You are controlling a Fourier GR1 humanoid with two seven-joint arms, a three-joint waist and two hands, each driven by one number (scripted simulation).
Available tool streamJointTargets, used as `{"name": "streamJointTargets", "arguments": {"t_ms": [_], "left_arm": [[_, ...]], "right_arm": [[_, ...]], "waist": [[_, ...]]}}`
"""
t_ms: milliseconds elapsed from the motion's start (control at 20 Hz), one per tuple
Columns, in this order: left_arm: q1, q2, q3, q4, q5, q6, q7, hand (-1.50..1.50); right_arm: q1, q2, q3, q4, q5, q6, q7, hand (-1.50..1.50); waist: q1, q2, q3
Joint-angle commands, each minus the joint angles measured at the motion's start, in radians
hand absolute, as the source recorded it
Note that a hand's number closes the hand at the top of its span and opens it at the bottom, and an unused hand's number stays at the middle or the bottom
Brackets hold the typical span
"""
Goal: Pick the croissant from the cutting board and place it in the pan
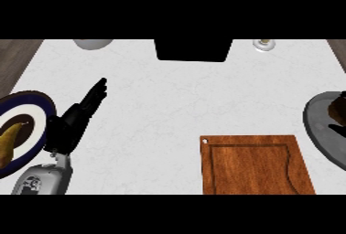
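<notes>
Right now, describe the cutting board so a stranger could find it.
On the white counter, look near the front edge, right of centre. The cutting board is the only brown wooden rectangle, unlike the round blue-rimmed plate and grey pan.

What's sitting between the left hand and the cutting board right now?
Nothing. In the head view, only bare white counter lies between the left hand and the cutting board.

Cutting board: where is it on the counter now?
Head view: the cutting board lies lower right of centre, just left of the pan at the right edge.
</notes>
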State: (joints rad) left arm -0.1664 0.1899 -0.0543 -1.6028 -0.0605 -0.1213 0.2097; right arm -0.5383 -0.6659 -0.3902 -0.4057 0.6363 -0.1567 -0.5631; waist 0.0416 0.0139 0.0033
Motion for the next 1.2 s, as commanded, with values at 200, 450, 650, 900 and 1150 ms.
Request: {"name": "streamJointTargets", "arguments": {"t_ms": [200, 450, 650, 900, 1150], "left_arm": [[-0.009, -0.017, -0.001, -0.012, -0.004, 0.011, 0.009, 0.0], [-0.014, 0.016, 0.034, -0.001, 0.018, -0.017, -0.005, 0.0], [-0.041, 0.013, 0.037, 0.009, 0.036, -0.031, 0.021, 0.0], [0.002, 0.003, 0.02, -0.003, 0.016, -0.023, 0.007, 0.0], [0.035, -0.01, 0.017, -0.01, 0.0, -0.003, -0.013, 0.0]], "right_arm": [[-0.12, 0.007, -0.111, 0.157, -0.118, 0.128, -0.108, -1.5], [-0.107, 0.005, -0.242, 0.195, -0.261, 0.237, -0.213, -1.5], [-0.093, -0.102, -0.291, 0.24, -0.317, 0.436, -0.214, -1.5], [0.011, -0.158, -0.288, 0.262, -0.318, 0.604, -0.317, -1.5], [0.101, -0.195, -0.312, 0.223, -0.356, 0.715, -0.452, -1.5]], "waist": [[0.012, 0.004, 0.004], [0.001, 0.005, 0.004], [-0.009, 0.005, 0.004], [-0.006, 0.007, 0.006], [-0.029, -0.002, 0.006]]}}
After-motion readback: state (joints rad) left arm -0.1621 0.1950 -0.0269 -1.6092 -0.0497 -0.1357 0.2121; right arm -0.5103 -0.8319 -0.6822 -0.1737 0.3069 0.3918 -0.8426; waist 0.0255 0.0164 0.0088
